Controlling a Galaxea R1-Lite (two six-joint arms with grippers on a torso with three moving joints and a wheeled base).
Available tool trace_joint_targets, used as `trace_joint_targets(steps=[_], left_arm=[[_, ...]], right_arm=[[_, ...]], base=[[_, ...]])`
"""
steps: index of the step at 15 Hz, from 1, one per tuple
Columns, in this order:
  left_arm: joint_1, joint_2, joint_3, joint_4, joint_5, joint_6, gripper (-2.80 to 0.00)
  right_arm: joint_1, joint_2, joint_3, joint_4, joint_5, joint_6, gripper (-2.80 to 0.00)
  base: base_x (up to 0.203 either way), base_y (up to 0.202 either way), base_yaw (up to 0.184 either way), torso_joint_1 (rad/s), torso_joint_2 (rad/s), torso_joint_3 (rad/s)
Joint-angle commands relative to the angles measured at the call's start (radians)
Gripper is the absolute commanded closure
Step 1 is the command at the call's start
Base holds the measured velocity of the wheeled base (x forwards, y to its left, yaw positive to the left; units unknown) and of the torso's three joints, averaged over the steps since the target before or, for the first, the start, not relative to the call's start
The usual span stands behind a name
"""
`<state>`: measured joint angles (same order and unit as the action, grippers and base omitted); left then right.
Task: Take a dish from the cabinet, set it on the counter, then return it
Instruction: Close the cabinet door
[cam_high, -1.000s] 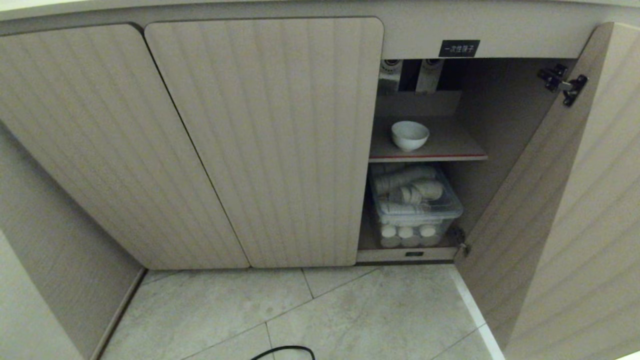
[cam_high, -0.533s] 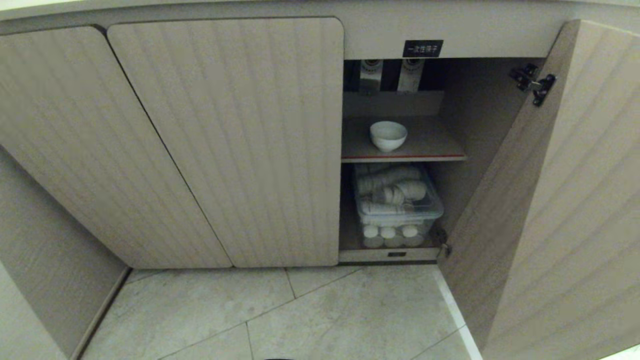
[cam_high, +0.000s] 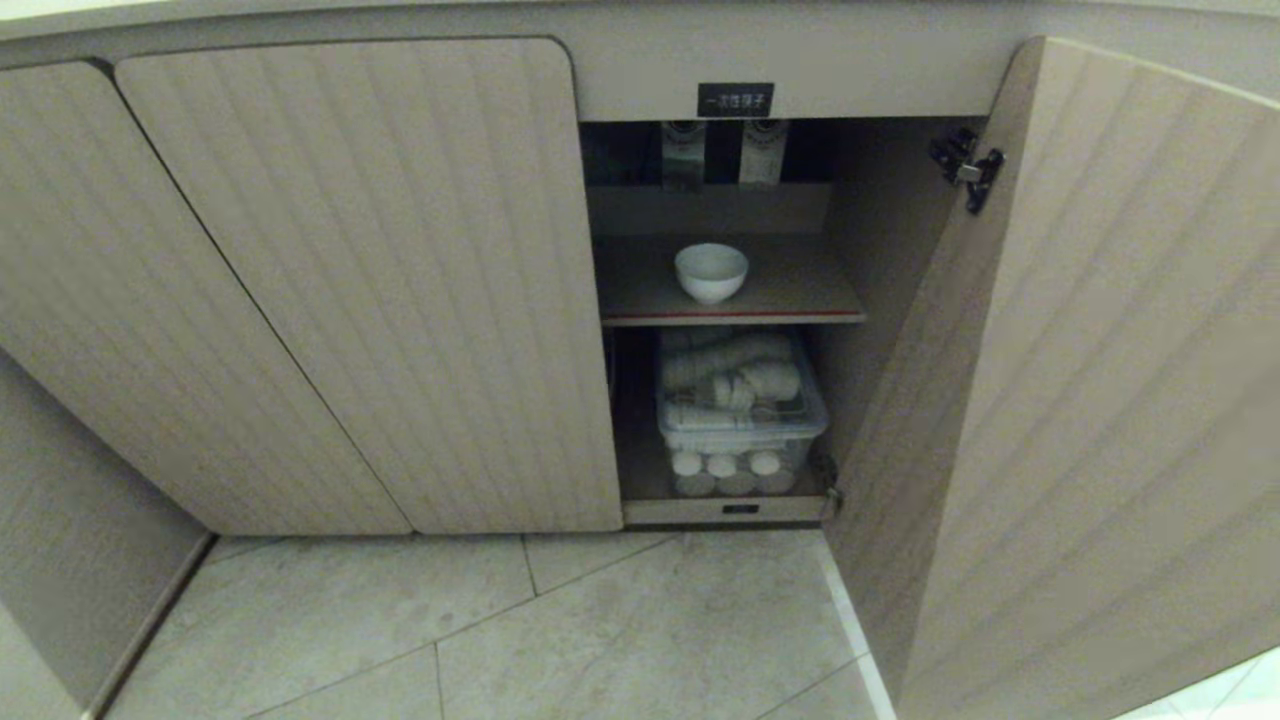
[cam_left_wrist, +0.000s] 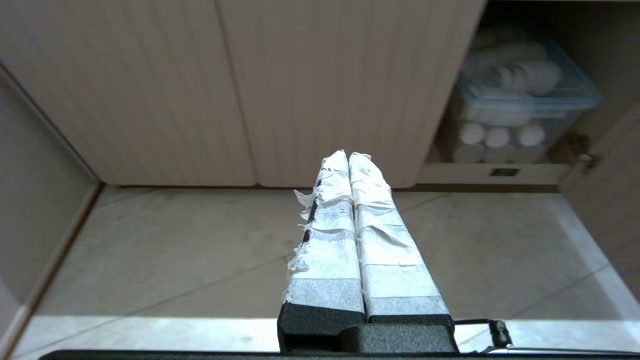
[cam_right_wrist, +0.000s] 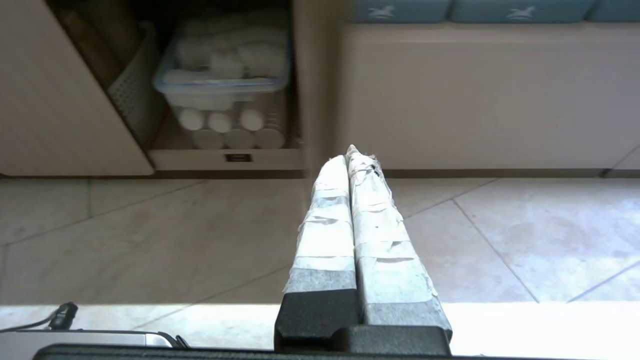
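The dish (cam_high: 711, 272), a small white bowl, stands upright on the red-edged upper shelf (cam_high: 800, 300) of the open cabinet (cam_high: 350, 280) in the head view. Only a thin pale strip of the counter (cam_high: 60, 8) shows along that view's upper edge. Neither arm appears in the head view. My left gripper (cam_left_wrist: 348, 156) is shut and empty, held low over the floor in front of the closed ribbed doors. Shut and empty as well, my right gripper (cam_right_wrist: 348, 155) hovers above the tiles, right of the cabinet opening. The dish is out of both wrist views.
The right door (cam_high: 1080, 400) stands swung open toward me, its hinge (cam_high: 968, 168) showing. Below the shelf sits a clear plastic box (cam_high: 740, 410) of white cups over a row of rolls (cam_high: 725, 468). Grey floor tiles (cam_high: 600, 630) lie in front; a wall panel (cam_high: 60, 560) closes the left side.
The whole head view has slid left: the camera has shifted rightward, so the cabinet opening and dish now sit near the middle. The black cable at the bottom edge has left the view.
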<state>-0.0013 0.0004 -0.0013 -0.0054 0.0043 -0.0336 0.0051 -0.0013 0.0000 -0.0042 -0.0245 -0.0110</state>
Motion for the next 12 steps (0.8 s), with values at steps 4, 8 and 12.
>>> trace_joint_targets(steps=[4, 8, 12], left_arm=[[0.000, 0.000, 0.000, -0.001, 0.000, 0.000, 0.00], [0.000, 0.000, 0.001, -0.001, 0.001, 0.000, 0.00], [0.000, 0.000, 0.000, -0.001, 0.000, 0.000, 0.00]], right_arm=[[0.001, 0.001, 0.000, 0.001, 0.000, -0.003, 0.00], [0.001, 0.001, 0.000, 0.001, 0.000, 0.000, 0.00], [0.001, 0.001, 0.000, 0.003, 0.000, -0.003, 0.00]], base=[[0.000, -0.068, 0.001, 0.003, 0.00, 0.002], [0.000, 0.000, 0.000, 0.000, 0.00, 0.000], [0.000, 0.000, 0.000, 0.000, 0.00, 0.000]])
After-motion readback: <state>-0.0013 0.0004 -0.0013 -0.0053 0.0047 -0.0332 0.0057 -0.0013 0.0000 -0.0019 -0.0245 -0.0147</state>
